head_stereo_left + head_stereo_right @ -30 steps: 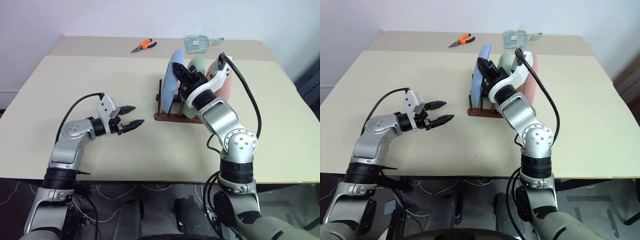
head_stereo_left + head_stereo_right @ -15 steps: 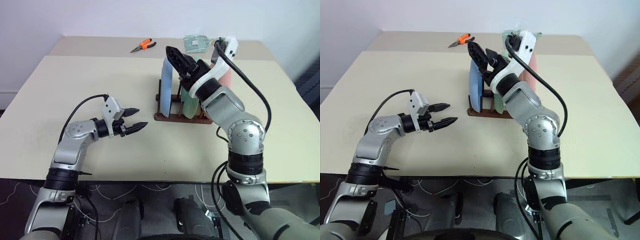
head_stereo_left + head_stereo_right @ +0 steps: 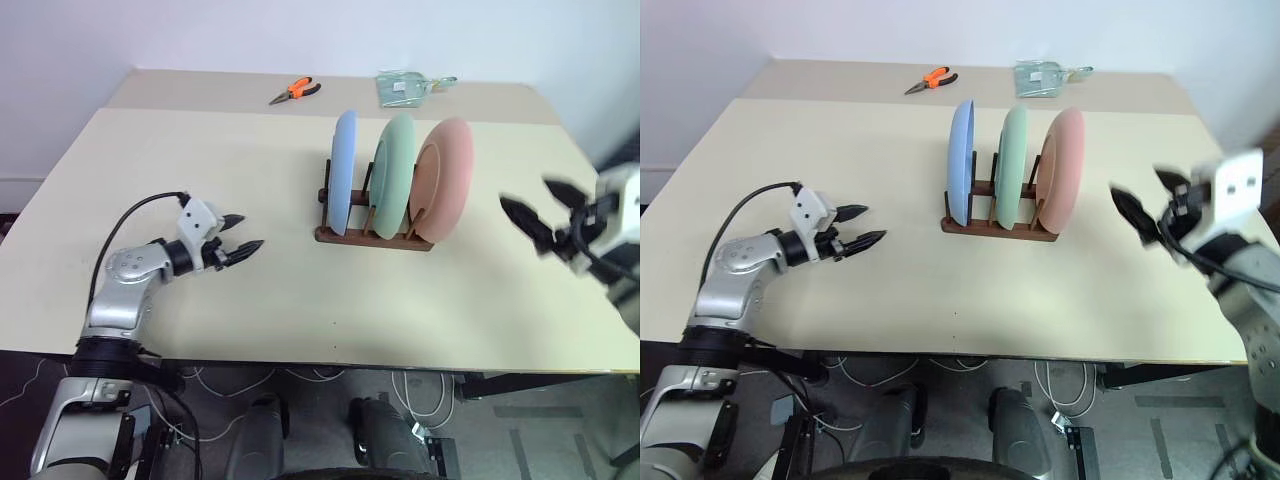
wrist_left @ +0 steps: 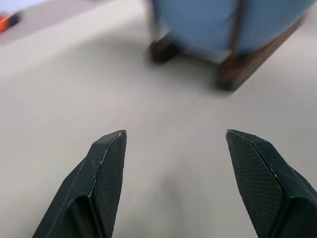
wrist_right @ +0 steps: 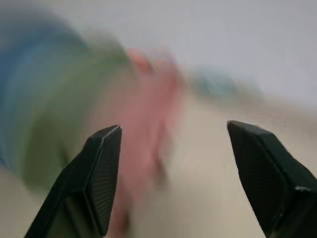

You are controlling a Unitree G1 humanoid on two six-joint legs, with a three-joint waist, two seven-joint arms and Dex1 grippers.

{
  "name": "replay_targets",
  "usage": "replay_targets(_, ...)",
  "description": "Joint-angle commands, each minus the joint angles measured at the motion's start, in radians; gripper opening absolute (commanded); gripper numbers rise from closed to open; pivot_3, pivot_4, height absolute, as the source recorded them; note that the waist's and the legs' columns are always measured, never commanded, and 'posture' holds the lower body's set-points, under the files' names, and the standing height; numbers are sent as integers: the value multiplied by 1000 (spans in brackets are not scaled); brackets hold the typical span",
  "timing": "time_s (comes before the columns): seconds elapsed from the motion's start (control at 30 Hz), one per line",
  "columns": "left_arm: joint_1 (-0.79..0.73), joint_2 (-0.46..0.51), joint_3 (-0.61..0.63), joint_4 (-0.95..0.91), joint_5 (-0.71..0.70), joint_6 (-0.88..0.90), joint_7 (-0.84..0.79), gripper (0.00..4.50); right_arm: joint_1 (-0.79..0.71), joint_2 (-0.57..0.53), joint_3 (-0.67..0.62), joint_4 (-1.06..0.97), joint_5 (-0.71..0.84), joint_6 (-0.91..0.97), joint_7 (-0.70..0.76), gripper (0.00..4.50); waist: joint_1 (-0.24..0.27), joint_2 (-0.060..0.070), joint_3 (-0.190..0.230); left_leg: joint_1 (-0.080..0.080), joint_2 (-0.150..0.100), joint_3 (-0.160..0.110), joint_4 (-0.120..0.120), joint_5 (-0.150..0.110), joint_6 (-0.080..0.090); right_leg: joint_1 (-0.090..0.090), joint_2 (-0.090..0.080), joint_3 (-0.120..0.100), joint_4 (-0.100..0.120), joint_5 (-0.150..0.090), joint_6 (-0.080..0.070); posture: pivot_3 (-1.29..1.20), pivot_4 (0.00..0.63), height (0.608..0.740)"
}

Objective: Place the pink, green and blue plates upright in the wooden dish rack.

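All three plates stood on edge in the dish rack (image 3: 372, 236) near the middle of the table (image 3: 200, 180). The blue plate (image 3: 343, 171) was at the end nearest my left side, the green plate (image 3: 393, 175) stood in the middle slot, and the pink plate (image 3: 445, 179) was at the end toward my right. They stood close together, roughly parallel and near upright, each one lodged between the pegs. None looked to be leaning on its neighbour, though the green and pink overlapped from where I looked, so I could not be sure of a gap there.

My left gripper (image 3: 240, 249) hovered just over the table, well apart from the rack on my left, fingers spread and holding nothing. The view along it showed the blue plate's lower edge and the rack's base ahead, with bare table between my two fingertips (image 4: 110, 163).

My right gripper (image 3: 545, 212) was off to the right of the pink plate, clear of it, fingers wide apart and empty.

As I judged it, the job was done: no plate lay flat on the table and none sat in either of my grips. Nothing seemed left but to stay clear of the rack, since a knock could tip the plates. Orange pliers (image 3: 294, 91) and a clear packet (image 3: 403, 87) lay at the far edge, untouched.
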State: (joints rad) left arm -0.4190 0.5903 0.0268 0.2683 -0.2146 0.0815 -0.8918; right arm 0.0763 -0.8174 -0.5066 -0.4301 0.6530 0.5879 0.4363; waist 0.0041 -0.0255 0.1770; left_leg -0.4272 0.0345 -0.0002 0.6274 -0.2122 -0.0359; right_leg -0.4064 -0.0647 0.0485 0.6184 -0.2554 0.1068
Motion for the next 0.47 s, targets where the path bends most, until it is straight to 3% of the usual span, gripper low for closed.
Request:
replay_targets(0.03,0,3,15,32,19,-67,11,3278,82,4,53,6,-122,-124,90,3433,-13,0,0,1,0,0,0,0,0,0,0,0,0,0,0,0,150,726)
replay_targets(0.47,69,-16,10,-77,-12,-8,21,3278,7,76,131,119,-219,-242,157,3433,-13,0,0,0,1,0,1,0,0,0,1,0,0,1,-1,0,150,726)
